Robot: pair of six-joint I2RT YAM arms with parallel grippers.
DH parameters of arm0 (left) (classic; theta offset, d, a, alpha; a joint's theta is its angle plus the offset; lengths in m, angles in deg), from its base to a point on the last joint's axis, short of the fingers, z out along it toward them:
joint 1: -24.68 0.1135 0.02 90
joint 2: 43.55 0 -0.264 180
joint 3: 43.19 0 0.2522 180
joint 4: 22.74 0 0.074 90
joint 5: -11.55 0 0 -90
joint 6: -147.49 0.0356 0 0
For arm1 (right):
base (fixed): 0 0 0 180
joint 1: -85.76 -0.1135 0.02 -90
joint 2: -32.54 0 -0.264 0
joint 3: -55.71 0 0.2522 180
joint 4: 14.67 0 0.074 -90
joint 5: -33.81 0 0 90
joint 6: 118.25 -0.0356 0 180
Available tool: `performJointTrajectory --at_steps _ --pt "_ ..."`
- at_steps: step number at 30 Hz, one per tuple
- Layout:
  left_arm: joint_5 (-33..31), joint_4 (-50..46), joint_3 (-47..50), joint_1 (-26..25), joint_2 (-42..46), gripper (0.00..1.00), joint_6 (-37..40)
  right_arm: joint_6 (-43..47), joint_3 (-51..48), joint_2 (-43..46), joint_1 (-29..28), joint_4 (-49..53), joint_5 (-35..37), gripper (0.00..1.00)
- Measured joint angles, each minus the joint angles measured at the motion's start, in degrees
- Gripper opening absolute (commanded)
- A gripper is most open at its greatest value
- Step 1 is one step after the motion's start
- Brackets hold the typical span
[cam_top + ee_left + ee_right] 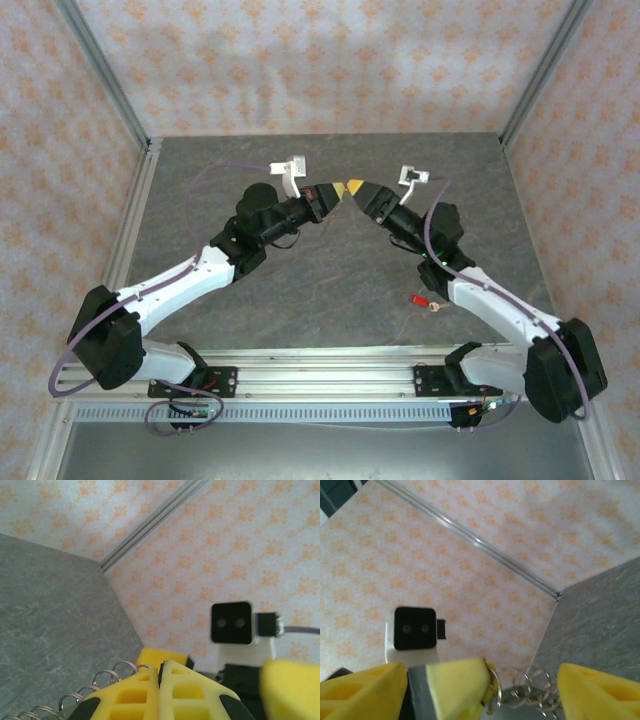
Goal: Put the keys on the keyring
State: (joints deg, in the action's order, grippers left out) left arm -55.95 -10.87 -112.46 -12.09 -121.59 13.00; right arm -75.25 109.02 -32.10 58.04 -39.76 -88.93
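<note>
Top view: I am seeing the left gripper (337, 191) and right gripper (357, 187) sitting tip to tip above the table (300, 290). The red key (417, 298) is lying on the table beside the right arm.

Left wrist view: the left fingers (190, 690) are pressing fully together, and the keyring (102, 679) is trailing wire loops from them.

Right wrist view: the right fingers (600, 690) are standing wide apart, gripping nothing and flanking the left tip and the keyring (520, 700).

Grey mottled table (330, 290), enclosed by orange-patterned walls (320, 60); aluminium posts (104, 75) stood at its rear corners, a rail (320, 365) along the near edge.
</note>
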Motion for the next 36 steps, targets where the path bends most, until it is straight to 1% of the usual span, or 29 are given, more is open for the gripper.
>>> performJointTrajectory --at_steps 5,8,12,15,17,18,20,24,28,30,36 --pt "2.03 -4.39 -2.32 0.02 0.0 0.0 3.96 4.85 6.14 4.55 3.74 17.18 4.31 1.0" --pt "3.78 -7.21 -4.72 0.0 0.0 0.0 6.8 7.82 9.68 5.84 3.93 26.86 8.61 1.0" --pt "6.43 -11.5 -8.48 0.02 -0.09 0.0 11.21 10.82 10.34 8.09 4.26 34.47 13.66 1.0" --pt "8.98 -13.97 -11.61 0.37 -0.66 0.0 14.34 11.63 9.55 8.68 4.81 36.24 15.63 0.98" --pt "10.64 -15.06 -13.55 0.83 -1.75 0.0 15.87 11.54 7.8 8.98 4.81 35.87 15.69 0.98" --pt "11.54 -15.56 -14.45 1.18 -2.43 0.0 16.48 11.54 6.95 9.01 4.81 35.8 15.32 0.95" --pt "13.09 -16.28 -15.63 2.1 -3.8 0.0 17.46 11.1 5.03 8.76 4.9 34.23 13.03 0.8" --pt "14.86 -17.38 -17.05 3.54 -6.45 0.0 17.79 7.3 1.51 7.08 5.01 26.4 6.73 0.58" --pt "15.32 -17.35 -17.09 3.93 -7.52 0.0 17.05 3.1 -2.4 6.73 5.03 16.7 3.39 0.45" --pt "15.98 -17.27 -17.09 3.91 -7.61 0.0 16.39 0.37 -4.48 6.73 5.01 11.17 2.32 0.4" --pt "16.83 -16.28 -17.09 3.91 -7.61 0.0 14.29 -4.57 -5.64 5.97 4.42 0.55 1.18 0.38"
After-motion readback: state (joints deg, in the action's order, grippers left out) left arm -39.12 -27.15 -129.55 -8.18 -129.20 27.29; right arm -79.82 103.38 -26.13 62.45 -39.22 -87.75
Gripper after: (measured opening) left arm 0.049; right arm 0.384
